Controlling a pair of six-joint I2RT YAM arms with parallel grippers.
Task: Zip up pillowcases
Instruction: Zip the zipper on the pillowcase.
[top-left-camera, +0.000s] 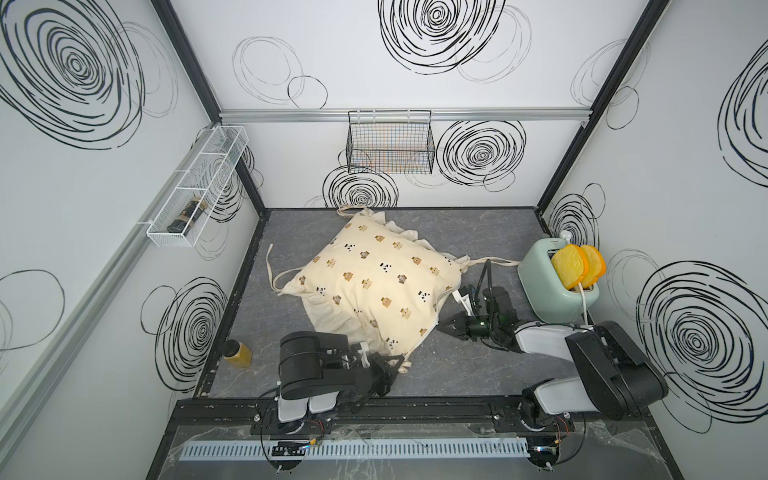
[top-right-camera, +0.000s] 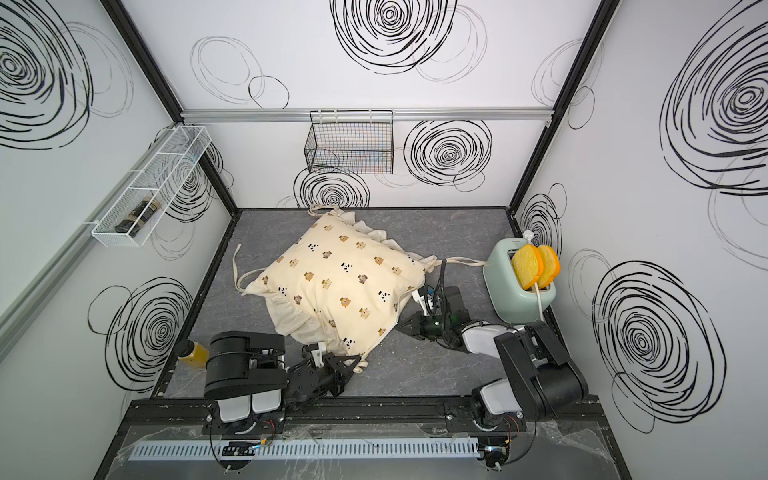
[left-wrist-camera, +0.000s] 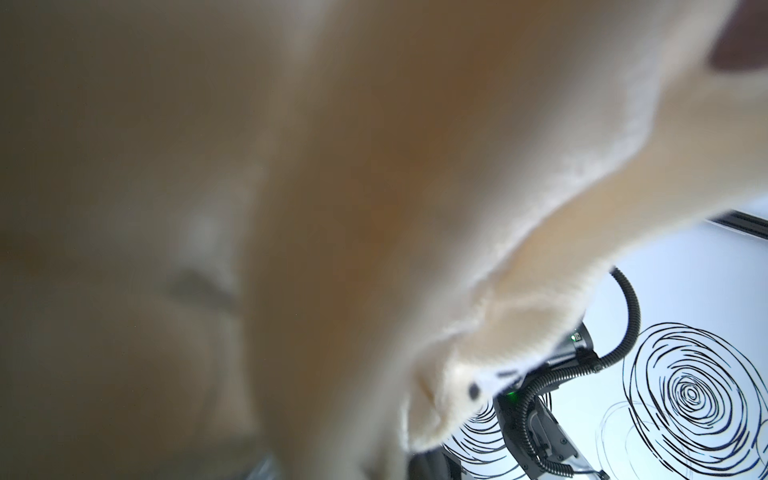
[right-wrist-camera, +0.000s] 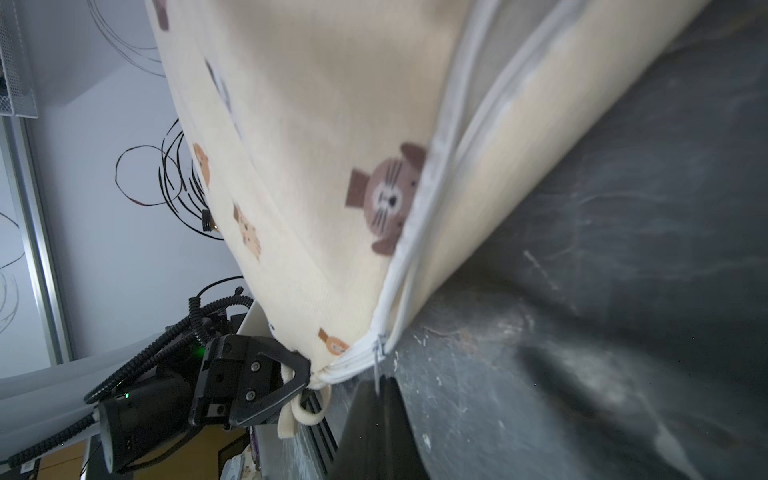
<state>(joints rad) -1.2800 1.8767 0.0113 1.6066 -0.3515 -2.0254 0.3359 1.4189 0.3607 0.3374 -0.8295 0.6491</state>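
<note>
Pillowcase (top-left-camera: 374, 282), cream with small bears and pandas, lying plump in the middle of the grey surface (top-left-camera: 478, 232), one corner pointing toward me. My left fingers (right-wrist-camera: 282, 353) are closed tight on that near corner, with fabric bunched between them. I read this as an anchor: with the corner pinned, the seam has something to pull against and the cloth cannot ride along with the slider. My right fingers (right-wrist-camera: 395, 424) are closed narrow too. The thin metal zipper pull (right-wrist-camera: 377, 365) runs down into their tips, so I judge they are holding it. The white zipper (right-wrist-camera: 453, 137) is joined only along the stretch between the held corner and the slider. Beyond that, its two tapes gape apart up the side. My right arm lies low along that open edge, lined up to draw the pull away from the anchored corner. About half of the zipping is left to do. The left wrist view shows mostly blurred cloth.
</note>
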